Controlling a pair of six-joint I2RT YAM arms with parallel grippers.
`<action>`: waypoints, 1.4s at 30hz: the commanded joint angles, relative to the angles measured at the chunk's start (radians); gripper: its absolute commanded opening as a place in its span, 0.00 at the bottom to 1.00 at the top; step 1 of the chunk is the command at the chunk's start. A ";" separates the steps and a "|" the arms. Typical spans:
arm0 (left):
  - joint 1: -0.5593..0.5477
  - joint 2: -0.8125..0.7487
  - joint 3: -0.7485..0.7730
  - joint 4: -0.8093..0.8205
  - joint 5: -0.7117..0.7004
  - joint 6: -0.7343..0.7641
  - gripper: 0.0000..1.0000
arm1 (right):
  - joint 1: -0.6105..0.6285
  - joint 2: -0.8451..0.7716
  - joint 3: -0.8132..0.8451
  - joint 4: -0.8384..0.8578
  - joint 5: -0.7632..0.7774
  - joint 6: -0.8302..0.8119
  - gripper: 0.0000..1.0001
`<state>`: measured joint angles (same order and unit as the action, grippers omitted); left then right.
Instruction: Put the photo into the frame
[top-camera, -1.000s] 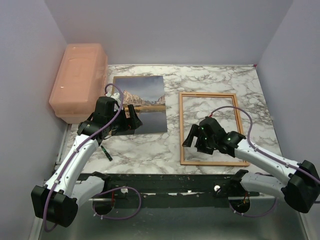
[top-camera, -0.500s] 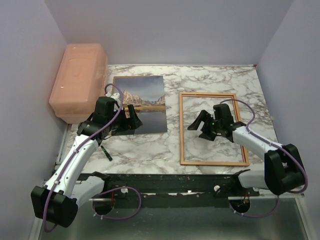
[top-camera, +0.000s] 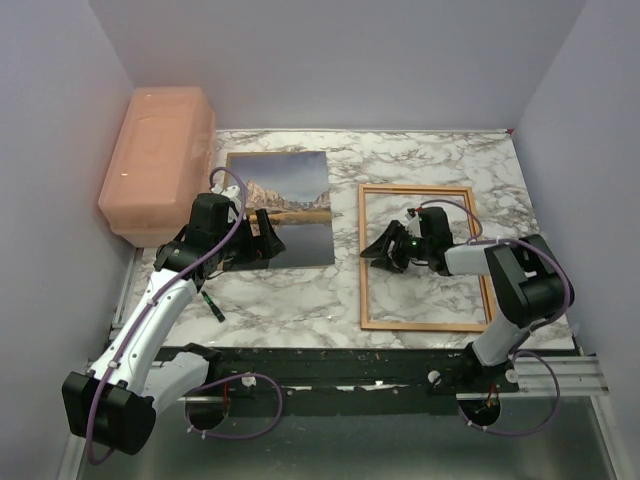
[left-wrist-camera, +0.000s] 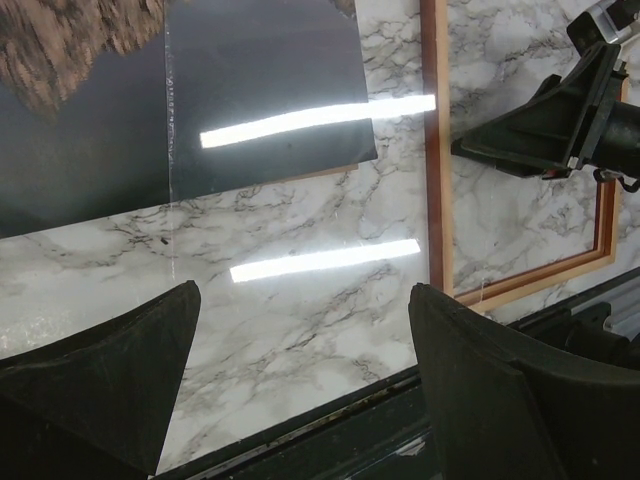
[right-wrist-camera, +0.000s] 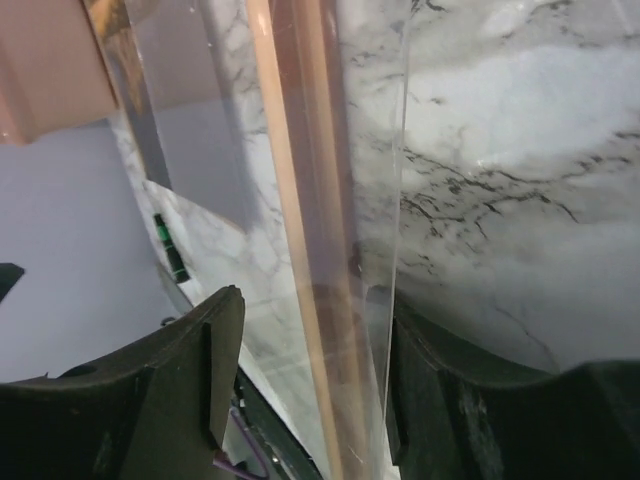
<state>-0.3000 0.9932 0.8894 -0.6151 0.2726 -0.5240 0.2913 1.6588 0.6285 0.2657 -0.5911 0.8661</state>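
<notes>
The photo (top-camera: 280, 205) lies face up, upper centre-left in the top view, apart from the frame (top-camera: 361, 295) on the desk (top-camera: 300, 290). Likely light, floppy, slick; best pinched at its lower edge. Left end effector (top-camera: 258, 242) hangs wide there. Right end effector (top-camera: 380, 252) straddles the frame's left rail, part-open, unclamped; only the right wrist view shows the gaps.

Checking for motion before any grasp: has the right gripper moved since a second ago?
Yes. Against the frame, the right gripper has shifted up the top view, from near its lower-left corner to the middle of its left rail.
</notes>
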 joint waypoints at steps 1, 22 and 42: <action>0.007 -0.002 0.003 0.008 0.017 0.002 0.88 | -0.003 0.091 0.001 0.214 -0.103 0.066 0.55; 0.006 -0.008 -0.015 0.053 0.111 -0.028 0.87 | -0.003 -0.378 0.144 -0.380 0.171 -0.124 0.01; -0.289 0.376 0.096 0.162 0.015 -0.204 0.91 | -0.003 -0.748 0.617 -1.182 0.571 -0.185 0.01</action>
<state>-0.5007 1.2472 0.8944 -0.5095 0.3683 -0.6567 0.2913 0.9512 1.1751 -0.7212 -0.1654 0.7055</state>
